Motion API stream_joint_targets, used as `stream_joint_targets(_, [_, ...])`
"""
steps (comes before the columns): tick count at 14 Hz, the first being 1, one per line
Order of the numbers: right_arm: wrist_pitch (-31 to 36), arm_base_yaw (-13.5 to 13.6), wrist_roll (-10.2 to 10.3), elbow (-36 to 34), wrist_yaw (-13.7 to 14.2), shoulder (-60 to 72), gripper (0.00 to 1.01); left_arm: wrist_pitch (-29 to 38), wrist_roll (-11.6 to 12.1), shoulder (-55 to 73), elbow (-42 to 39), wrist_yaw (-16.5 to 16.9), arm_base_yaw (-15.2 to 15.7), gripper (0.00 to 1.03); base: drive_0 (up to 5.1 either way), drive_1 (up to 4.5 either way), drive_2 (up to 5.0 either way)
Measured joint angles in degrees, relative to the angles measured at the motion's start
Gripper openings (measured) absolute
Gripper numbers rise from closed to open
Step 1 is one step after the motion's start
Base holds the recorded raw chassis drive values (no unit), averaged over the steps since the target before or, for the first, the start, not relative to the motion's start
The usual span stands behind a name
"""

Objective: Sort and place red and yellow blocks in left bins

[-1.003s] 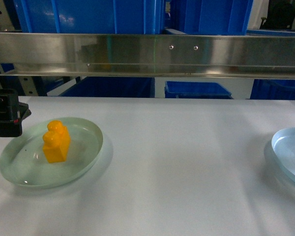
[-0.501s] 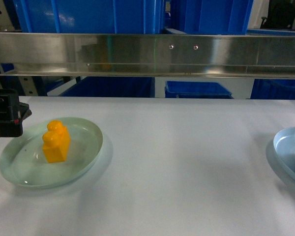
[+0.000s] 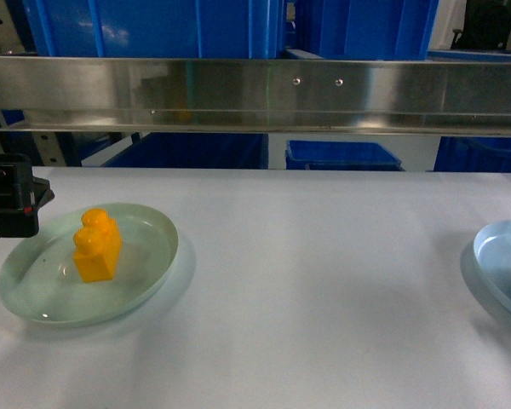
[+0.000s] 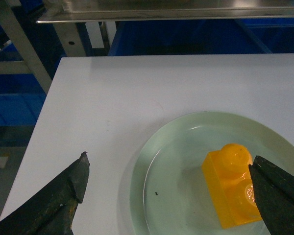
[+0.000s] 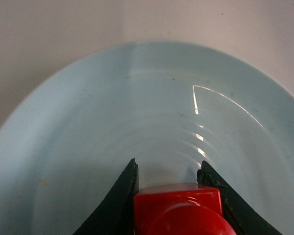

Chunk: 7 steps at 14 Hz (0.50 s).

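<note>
While I watch the head view, the yellow block (image 3: pixel 97 247) stands upright in the pale green plate (image 3: pixel 145 277) at lower left of the frame, two studs on top. My left gripper (image 4: pixel 169 193) shows in that view only as a black body at the far left edge, just beside the plate rim.

Left wrist view: fingers spread wide apart, one finger (image 4: pixel 63 193) at lower left over the white table (image 4: pixel 137 93), the other at lower right next to the yellow block. Block sits between them toward the right finger; I can't tell if that finger touches it. Nothing clamped.

Right wrist view: right gripper (image 5: pixel 167 183) at bottom centre, both dark fingers tight against the sides of the red block (image 5: pixel 179 208). Clamped on it. Pale blue plate (image 5: pixel 88 122) fills the frame under it; I can't tell whether the block rests on the plate or hangs above it.

Head view shows only a slice of that blue plate at the right edge; the right gripper itself isn't visible there.

Blue bins (image 3: pixel 153 25) sit along the top of the frame behind a steel rail (image 3: pixel 255 89), with more blue bins below it.
</note>
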Motion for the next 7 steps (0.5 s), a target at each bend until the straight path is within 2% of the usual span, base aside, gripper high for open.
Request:
stream_joint_targets(3, [1.4, 1.07, 0.04, -1.79, 0.09, -5.27, 0.29, -0.02, 0.0, 0.0, 0.0, 0.0, 0.0, 0.98, 0.0, 0.0, 0.0])
stream_joint_targets(4, [1.38, 1.55, 0.39, -3.37, -0.87, -9.77, 0.29, -0.02, 0.0, 0.0, 0.0, 0.0, 0.0, 0.98, 0.0, 0.0, 0.0])
stream_joint_targets(5, [-0.22, 2.58, 1.62, -6.01, -2.93, -18.14, 0.29, -0.02, 0.0, 0.0, 0.0, 0.0, 0.0, 0.98, 0.0, 0.0, 0.0])
stream_joint_targets(7, [-2.86, 5.03, 2.99, -9.75, -4.7, -32.24, 0.29, 0.0, 0.0, 0.0, 0.0, 0.0, 0.0, 0.98, 0.0, 0.0, 0.0])
